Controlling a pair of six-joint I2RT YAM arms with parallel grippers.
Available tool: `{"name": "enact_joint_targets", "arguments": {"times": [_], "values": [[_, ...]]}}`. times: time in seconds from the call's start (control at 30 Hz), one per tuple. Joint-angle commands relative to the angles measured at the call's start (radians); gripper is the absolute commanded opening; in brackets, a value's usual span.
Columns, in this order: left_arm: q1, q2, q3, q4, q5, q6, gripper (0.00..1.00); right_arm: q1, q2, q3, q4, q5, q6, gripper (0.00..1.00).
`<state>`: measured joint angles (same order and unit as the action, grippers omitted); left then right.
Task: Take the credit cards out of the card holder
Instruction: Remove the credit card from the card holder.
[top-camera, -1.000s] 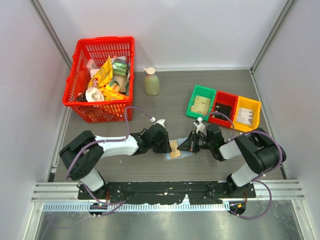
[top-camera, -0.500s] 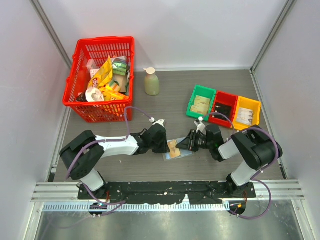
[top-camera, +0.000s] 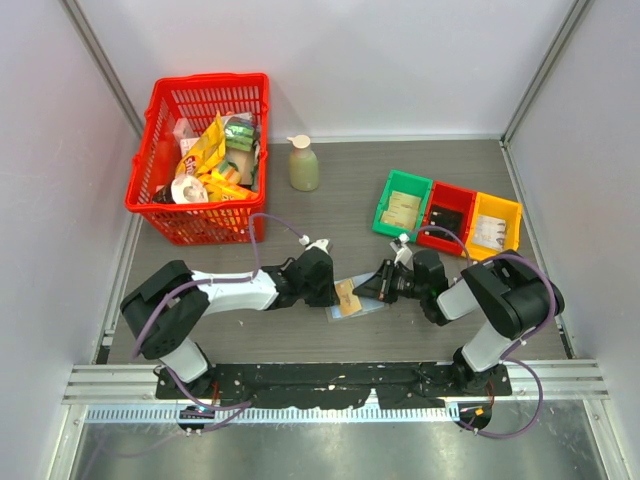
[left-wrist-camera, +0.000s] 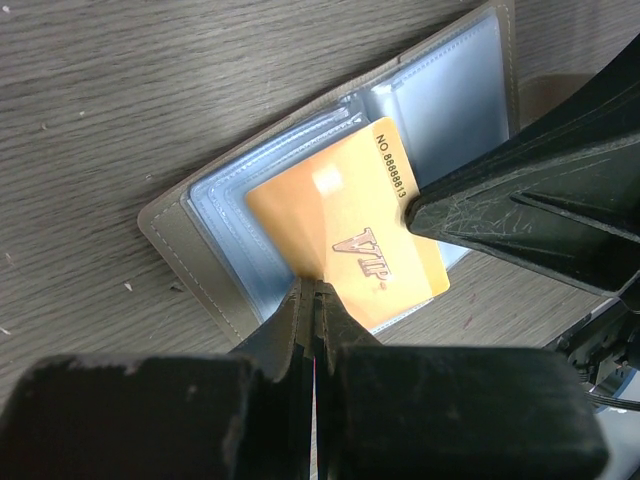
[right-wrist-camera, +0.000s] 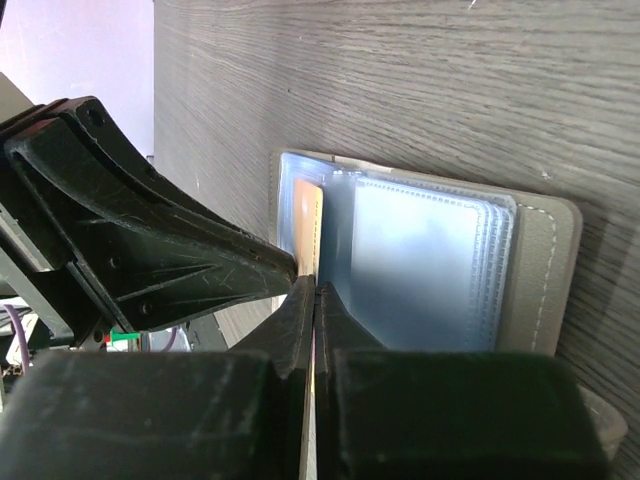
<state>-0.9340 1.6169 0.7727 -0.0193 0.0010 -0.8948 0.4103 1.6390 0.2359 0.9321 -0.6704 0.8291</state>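
One card holder (top-camera: 358, 308) on the counter (top-camera: 340, 215), one yellow-orange credit card (top-camera: 348, 297) showing in it. Back-right of the holder, three: green bin (top-camera: 383, 206), red bin (top-camera: 455, 188), yellow bin (top-camera: 500, 200). One bottle (top-camera: 303, 165) behind, one red basket (top-camera: 210, 80) back-left.

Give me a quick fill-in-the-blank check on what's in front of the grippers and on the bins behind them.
1. The yellow-orange credit card bears the letters ____.
2. The card holder lies ____ on the table, its clear sleeves showing.
3. The bin standing between the green bin and the yellow bin is ____.

Missing words: VIP; open; red.
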Motion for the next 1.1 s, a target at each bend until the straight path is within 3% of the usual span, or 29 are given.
{"name": "enact_joint_targets", "arguments": {"times": [0.0, 0.2, 0.47, 0.6, 0.77, 0.93, 1.0, 1.07], "values": [[0.000, 0.049, -0.009, -0.116, -0.032, 0.005, 0.00, -0.024, -0.013, -0.015, 0.085, -0.009, 0.013, 0.02], [0.001, 0.061, -0.006, -0.122, -0.021, 0.004, 0.00, -0.057, -0.053, -0.023, 0.011, -0.018, -0.031, 0.01], [0.003, 0.058, -0.003, -0.128, -0.021, 0.005, 0.00, -0.064, -0.151, 0.022, -0.237, 0.025, -0.154, 0.02], [0.001, 0.055, -0.001, -0.126, -0.019, 0.007, 0.00, -0.062, -0.134, 0.034, -0.222, -0.009, -0.144, 0.21], [0.003, 0.055, 0.004, -0.125, -0.015, 0.007, 0.00, -0.054, -0.096, 0.028, -0.154, -0.026, -0.113, 0.32], [0.001, 0.052, 0.002, -0.125, -0.016, 0.005, 0.00, -0.038, -0.048, 0.032, -0.105, -0.031, -0.090, 0.33], [0.001, 0.051, 0.000, -0.125, -0.018, 0.004, 0.00, -0.038, -0.039, 0.033, -0.101, -0.029, -0.088, 0.29], [0.001, 0.052, 0.000, -0.126, -0.019, 0.004, 0.00, -0.038, -0.036, 0.034, -0.101, -0.031, -0.091, 0.19]]}}
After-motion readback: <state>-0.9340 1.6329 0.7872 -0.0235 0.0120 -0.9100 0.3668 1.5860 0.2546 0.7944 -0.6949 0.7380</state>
